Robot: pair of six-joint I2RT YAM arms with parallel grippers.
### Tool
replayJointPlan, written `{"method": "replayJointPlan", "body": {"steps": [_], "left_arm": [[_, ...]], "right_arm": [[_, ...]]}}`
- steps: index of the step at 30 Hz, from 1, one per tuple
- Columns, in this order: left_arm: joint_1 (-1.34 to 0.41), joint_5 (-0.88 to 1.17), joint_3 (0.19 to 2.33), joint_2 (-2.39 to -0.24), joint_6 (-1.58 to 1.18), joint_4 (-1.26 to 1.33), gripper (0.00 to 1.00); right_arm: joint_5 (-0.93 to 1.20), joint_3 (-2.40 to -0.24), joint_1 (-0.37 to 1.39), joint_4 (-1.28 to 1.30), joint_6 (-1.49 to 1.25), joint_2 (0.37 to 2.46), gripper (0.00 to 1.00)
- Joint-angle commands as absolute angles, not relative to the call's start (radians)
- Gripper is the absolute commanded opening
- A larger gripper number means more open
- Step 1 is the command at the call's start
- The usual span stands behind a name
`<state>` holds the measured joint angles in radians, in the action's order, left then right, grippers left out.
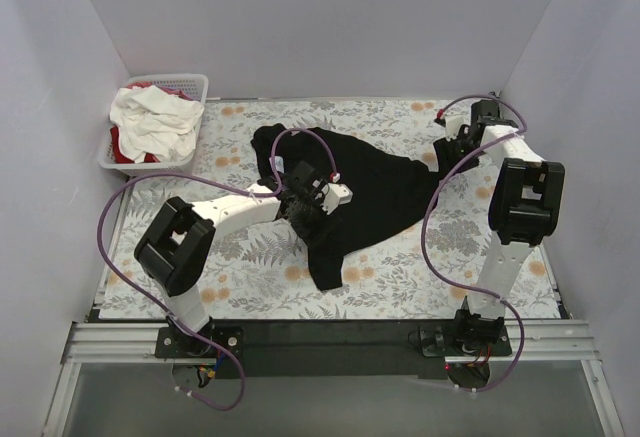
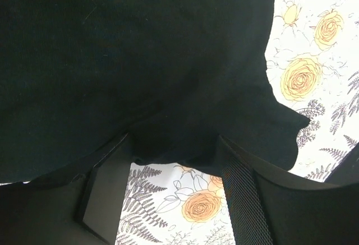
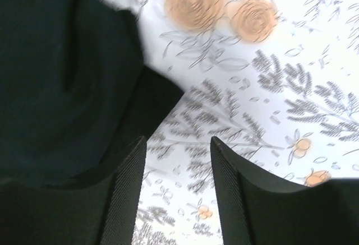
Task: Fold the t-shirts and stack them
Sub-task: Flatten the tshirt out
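The left tool [image 2: 174, 144] and the right tool [image 3: 178, 144] are both released, with fingers spread. At the upper left of the top view, a white basket [image 1: 198, 85] holds a crumpled white t-shirt [image 1: 155, 117] over a red t-shirt [image 1: 122, 145]. In the centre the black t-shirt [image 1: 370, 192] lies rumpled on the flowered worktop [image 1: 250, 287]. The left tool is on its left part, with a cloth edge between the fingers. The right tool is at the shirt's right edge, over bare worktop.
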<state>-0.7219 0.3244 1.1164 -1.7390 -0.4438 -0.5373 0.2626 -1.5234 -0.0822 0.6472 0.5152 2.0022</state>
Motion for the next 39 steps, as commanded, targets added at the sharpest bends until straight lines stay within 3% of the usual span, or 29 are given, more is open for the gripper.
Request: {"method": "replayJointPlan", "body": {"steps": [1,3,16,19,20,21,25,26,28,30,32,35,37,39], "left_arm": [[-0.721,0.308,1.151,-1.726,-0.446,-0.508,0.59],[-0.721,0.305,1.144,-1.724,-0.443,-0.508,0.59],[-0.719,0.264,1.147,-1.753,-0.448,-0.517,0.6],[-0.719,0.232,1.143,-1.779,-0.446,-0.514,0.61],[-0.719,0.21,1.143,-1.793,-0.442,-0.517,0.6],[-0.719,0.192,1.143,-1.824,-0.439,-0.52,0.58],[-0.666,0.137,1.124,-1.87,-0.413,-0.522,0.42],[-0.62,0.124,1.135,-1.884,-0.4,-0.523,0.32],[-0.559,0.126,1.164,-1.925,-0.396,-0.528,0.24],[-0.47,0.156,1.253,-1.968,-0.396,-0.537,0.16],[-0.43,0.158,1.336,-2.043,-0.388,-0.564,0.15],[-0.404,0.236,1.512,-2.086,-0.411,-0.653,0.2],[-0.4,0.363,1.578,-2.053,-0.408,-0.716,0.41],[-0.4,0.42,1.49,-1.921,-0.399,-0.729,0.55]], "right_arm": [[0.252,-1.618,-0.078,0.627,0.456,2.055,0.55],[0.252,-1.635,-0.077,0.624,0.449,2.075,0.5],[0.247,-1.617,-0.041,0.615,0.448,2.143,0.48],[0.252,-1.565,-0.041,0.615,0.474,2.132,0.34],[0.247,-1.551,-0.041,0.614,0.477,2.129,0.12],[0.236,-1.527,-0.043,0.612,0.479,2.12,0.02],[0.23,-1.459,-0.098,0.62,0.489,2.04,0.01],[0.229,-1.441,-0.116,0.62,0.497,2.016,0.01],[0.229,-1.384,-0.173,0.621,0.512,1.938,0.01],[0.233,-1.342,-0.193,0.63,0.549,1.867,0.01],[0.245,-1.275,-0.196,0.63,0.563,1.827,0.01],[0.301,-1.241,-0.198,0.649,0.537,1.773,0.01],[0.304,-1.233,-0.196,0.658,0.529,1.734,0.01],[0.308,-1.213,-0.198,0.653,0.529,1.685,0.01]]}}
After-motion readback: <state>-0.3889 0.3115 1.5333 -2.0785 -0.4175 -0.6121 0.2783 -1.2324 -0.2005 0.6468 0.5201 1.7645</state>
